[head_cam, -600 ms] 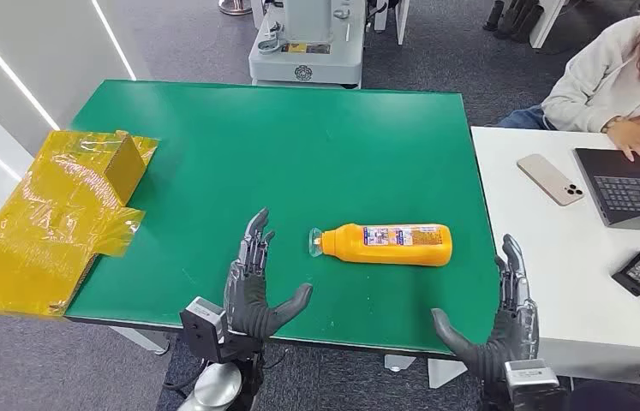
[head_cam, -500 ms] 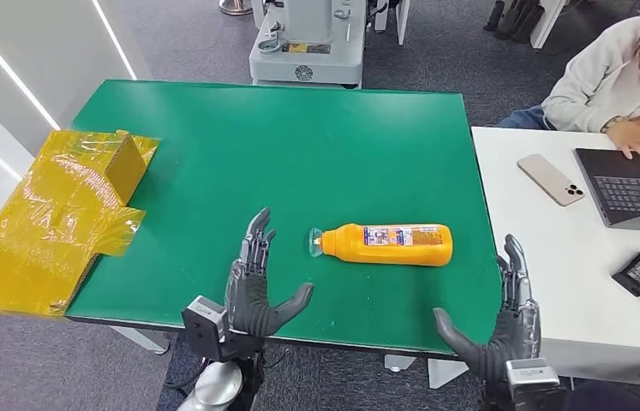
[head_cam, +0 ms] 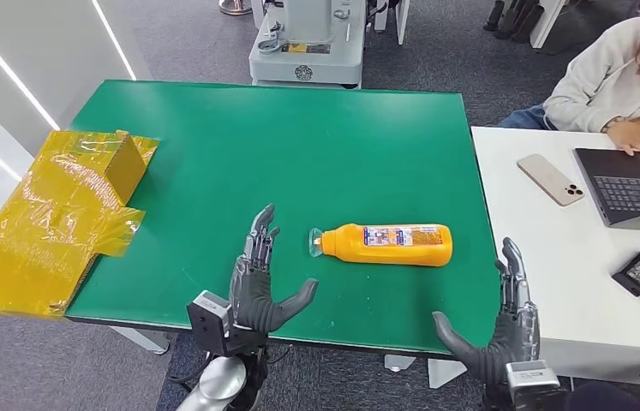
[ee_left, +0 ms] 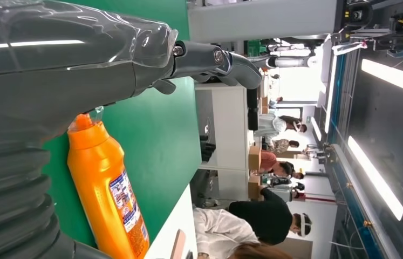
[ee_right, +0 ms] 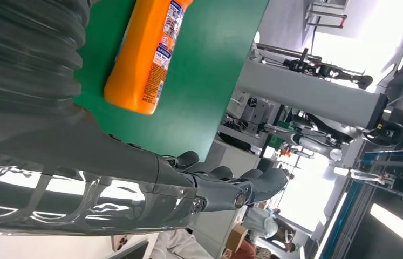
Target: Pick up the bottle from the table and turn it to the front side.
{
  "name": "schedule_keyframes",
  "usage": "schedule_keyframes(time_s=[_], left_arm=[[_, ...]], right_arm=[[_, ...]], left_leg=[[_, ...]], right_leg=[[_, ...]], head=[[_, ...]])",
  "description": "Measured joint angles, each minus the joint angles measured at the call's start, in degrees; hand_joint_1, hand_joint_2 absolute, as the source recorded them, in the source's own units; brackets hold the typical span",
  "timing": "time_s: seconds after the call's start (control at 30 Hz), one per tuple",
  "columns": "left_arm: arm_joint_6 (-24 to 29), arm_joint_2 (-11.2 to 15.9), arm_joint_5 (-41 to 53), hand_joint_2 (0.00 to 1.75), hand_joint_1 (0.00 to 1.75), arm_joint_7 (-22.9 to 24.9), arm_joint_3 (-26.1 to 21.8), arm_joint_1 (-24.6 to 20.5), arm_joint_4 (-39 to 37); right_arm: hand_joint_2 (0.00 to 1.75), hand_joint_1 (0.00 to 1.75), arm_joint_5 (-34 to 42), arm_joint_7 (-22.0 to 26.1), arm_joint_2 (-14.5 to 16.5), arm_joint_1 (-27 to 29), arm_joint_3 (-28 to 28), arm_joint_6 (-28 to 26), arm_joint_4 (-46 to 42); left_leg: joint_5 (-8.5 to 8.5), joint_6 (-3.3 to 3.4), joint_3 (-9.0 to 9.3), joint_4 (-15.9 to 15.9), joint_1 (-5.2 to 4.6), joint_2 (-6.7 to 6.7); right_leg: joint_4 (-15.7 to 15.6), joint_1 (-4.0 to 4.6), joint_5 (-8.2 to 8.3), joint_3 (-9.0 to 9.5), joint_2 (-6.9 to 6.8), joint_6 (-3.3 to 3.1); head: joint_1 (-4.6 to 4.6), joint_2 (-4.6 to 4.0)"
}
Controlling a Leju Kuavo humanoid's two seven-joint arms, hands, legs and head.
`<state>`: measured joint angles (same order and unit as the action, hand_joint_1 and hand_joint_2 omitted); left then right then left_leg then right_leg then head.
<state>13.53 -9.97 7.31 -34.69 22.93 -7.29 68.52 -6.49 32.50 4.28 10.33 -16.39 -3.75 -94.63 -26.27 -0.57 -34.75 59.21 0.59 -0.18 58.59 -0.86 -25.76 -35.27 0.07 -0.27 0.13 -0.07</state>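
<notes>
Seen from the head view, the orange bottle (head_cam: 389,245) lies on its side on the green table (head_cam: 299,145), cap end toward the left hand (head_cam: 258,287), label facing up, between the two hands and touching neither; the left hand holds its fingers straight and thumb spread, holding nothing, and the right hand (head_cam: 502,321) at the near right corner is likewise spread and empty. A crumpled yellow film-wrapped box (head_cam: 59,214) hangs off the table's left edge, and on a white desk (head_cam: 556,257) beside it a person (head_cam: 616,77) works at a laptop (head_cam: 633,184) near a phone (head_cam: 551,179). From the left wrist view, the bottle's tapered neck and clear cap sit close by the grey ribbed cover, and the smooth glossy body looks like stiff moulded plastic, likely light but slippery. From the right wrist view, the flat base end and the paper label show, with dark fingers extended well off the bottle. Judging by the shape, the broad flattened middle of the body offers the steadiest hold, thumb on one side and fingers on the other; the narrow neck would likely let it swing
</notes>
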Motion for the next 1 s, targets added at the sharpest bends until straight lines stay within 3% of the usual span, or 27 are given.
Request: schedule_keyframes(time_s=[0.3,0.5,0.63,0.8,1.0], left_arm=[[0.28,-0.01,0.25,1.75,0.0,0.43,0.0,0.56,0.01],[-0.71,-0.54,0.96,1.75,0.0,0.42,0.0,0.26,-0.17],[-1.53,-1.42,1.67,1.75,0.0,0.42,0.02,-0.34,-0.79],[-2.6,-2.14,2.01,1.75,0.0,0.42,0.32,-1.11,-1.64],[-3.71,-2.28,1.86,1.75,0.0,0.51,0.96,-2.38,-2.87]], right_arm=[[1.75,0.0,-1.25,-0.84,0.02,0.11,-0.17,0.51,-0.36],[1.75,0.0,-11.44,-4.49,0.02,-2.39,-0.46,-3.68,0.27],[1.75,0.0,-18.64,-6.7,0.02,-7.43,0.11,-5.75,3.64],[1.75,0.0,-21.04,-8.25,-0.71,-15.85,1.2,-6.29,11.94],[1.75,0.0,-19.81,-13.2,-2.63,-25.84,0.96,0.96,24.91]], left_leg=[[0.0,0.0,-0.01,0.0,0.0,0.0],[0.01,0.0,0.0,0.0,0.0,0.01],[0.03,0.03,0.02,0.02,-0.01,0.08],[0.08,0.08,0.04,0.05,-0.01,0.1],[0.11,0.11,0.03,0.05,-0.01,0.11]], right_leg=[[0.0,0.0,0.0,0.0,0.0,0.0],[0.0,0.0,0.01,0.0,0.01,0.0],[0.0,-0.01,0.07,0.01,0.06,-0.02],[0.0,-0.01,0.13,0.02,0.08,-0.04],[0.02,-0.01,0.18,0.02,0.1,-0.04]], head=[[0.0,0.0],[0.0,0.0],[0.0,0.0],[0.0,0.0],[-0.01,0.0]])
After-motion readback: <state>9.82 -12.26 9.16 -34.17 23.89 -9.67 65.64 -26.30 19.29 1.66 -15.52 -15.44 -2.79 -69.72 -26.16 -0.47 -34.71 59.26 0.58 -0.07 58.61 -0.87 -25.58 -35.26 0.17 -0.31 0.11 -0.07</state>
